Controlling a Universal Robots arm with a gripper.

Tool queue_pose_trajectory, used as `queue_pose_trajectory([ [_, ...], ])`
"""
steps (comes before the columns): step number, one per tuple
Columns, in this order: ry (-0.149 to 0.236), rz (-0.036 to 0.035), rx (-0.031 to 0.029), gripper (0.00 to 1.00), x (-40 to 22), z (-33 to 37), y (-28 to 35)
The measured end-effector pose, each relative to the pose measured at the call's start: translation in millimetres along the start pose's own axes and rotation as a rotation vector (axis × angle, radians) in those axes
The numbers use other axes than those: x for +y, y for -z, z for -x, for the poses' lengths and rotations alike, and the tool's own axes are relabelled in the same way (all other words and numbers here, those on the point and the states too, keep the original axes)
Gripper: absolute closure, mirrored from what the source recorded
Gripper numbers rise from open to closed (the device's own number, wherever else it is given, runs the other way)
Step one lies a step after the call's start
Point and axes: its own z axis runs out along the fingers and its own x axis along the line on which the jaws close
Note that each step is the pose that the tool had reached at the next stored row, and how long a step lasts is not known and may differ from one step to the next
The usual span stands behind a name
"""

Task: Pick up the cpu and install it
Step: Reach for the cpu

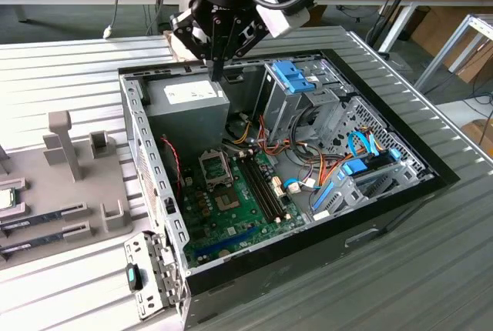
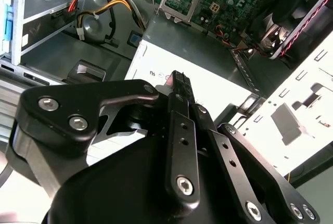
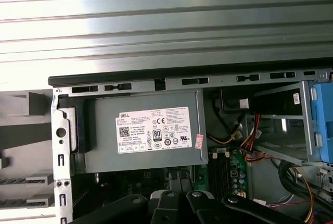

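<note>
Partly cut off at picture edge, cpu [image 1: 6,197] laid flat — well apart from power-supply box [image 1: 189,108], gripper [image 1: 218,77] pinched closed above that box.

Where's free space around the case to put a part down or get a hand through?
Bare ribbed table on the exterior view's right of the case, and beyond the grey tray on its left. Crowded: cables between drive cage and motherboard; the gripper hangs over the power supply.
</note>
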Motion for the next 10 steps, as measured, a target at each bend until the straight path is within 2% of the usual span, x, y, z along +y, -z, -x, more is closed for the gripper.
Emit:
queue_pose_trajectory([
  [10,0.0,0.0,0.0,0.89,-0.1,-1.9,0.0],
])
